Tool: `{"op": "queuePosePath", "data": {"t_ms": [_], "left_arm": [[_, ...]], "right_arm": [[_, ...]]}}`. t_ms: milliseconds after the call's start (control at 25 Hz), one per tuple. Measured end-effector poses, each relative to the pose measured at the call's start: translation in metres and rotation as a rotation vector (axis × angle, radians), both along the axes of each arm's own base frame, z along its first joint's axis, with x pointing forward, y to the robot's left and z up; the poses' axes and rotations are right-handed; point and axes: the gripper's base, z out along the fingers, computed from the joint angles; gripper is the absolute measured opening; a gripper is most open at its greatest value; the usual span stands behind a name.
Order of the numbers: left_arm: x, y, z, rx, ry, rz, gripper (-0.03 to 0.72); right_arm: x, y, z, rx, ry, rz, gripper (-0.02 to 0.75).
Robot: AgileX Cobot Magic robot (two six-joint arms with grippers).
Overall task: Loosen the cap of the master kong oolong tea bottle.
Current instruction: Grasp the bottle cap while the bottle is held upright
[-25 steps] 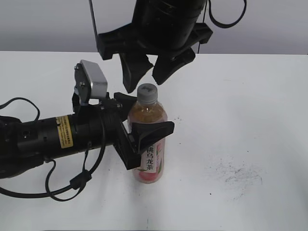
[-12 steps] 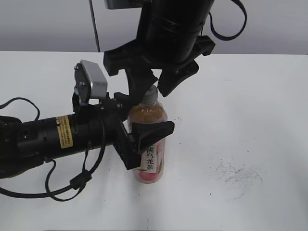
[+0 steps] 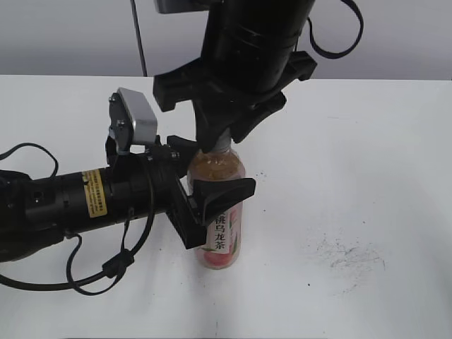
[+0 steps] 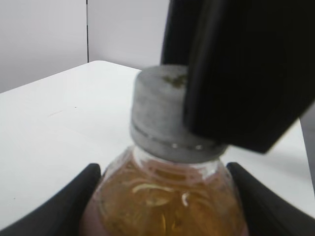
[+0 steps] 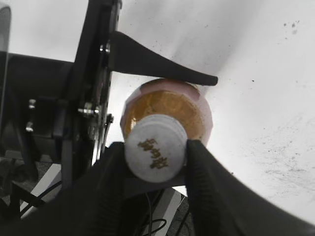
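The master kong oolong tea bottle point(image 3: 224, 236) stands upright on the white table, amber tea above a pink label. My left gripper point(image 3: 222, 168) reaches in from the left and is shut on the bottle's upper body, one finger point(image 4: 74, 206) on each side of the bottle point(image 4: 162, 196). From above, my right gripper point(image 3: 224, 138) is shut on the cap, which is almost hidden in the exterior view. In the right wrist view both fingers point(image 5: 211, 182) press the sides of the white-grey cap point(image 5: 155, 147). The left wrist view shows the cap point(image 4: 157, 115) half covered by a black finger point(image 4: 246, 73).
The left arm point(image 3: 78, 201) lies low across the table's left side, with a loop of cable point(image 3: 106, 272) near the front edge. Dark smudges point(image 3: 346, 254) mark the white table point(image 3: 381, 141) at the right. A grey wall stands behind.
My right gripper has come down from above the cap and closed its fingers round it. The bottle and the left gripper have not moved.
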Motion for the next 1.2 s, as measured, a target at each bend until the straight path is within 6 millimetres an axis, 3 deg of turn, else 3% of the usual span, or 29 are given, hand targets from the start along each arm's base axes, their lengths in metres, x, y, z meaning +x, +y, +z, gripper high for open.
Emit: {"op": "queuePosePath", "data": {"t_ms": [360, 800, 1200], "left_arm": [[0.0003, 0.0001, 0.0001, -0.001, 0.001, 0.004, 0.448], [0.0000, 0.0000, 0.0000, 0.000, -0.001, 0.000, 0.448], [-0.0018, -0.0007, -0.0002, 0.006, -0.011, -0.023, 0.448]], "right_arm": [[-0.0001, 0.0001, 0.0000, -0.023, -0.061, 0.211, 0.274], [0.0009, 0.0007, 0.0003, -0.095, -0.264, 0.859, 0.272], [0.0006, 0.0015, 0.0005, -0.127, -0.369, 1.207, 0.269]]}}
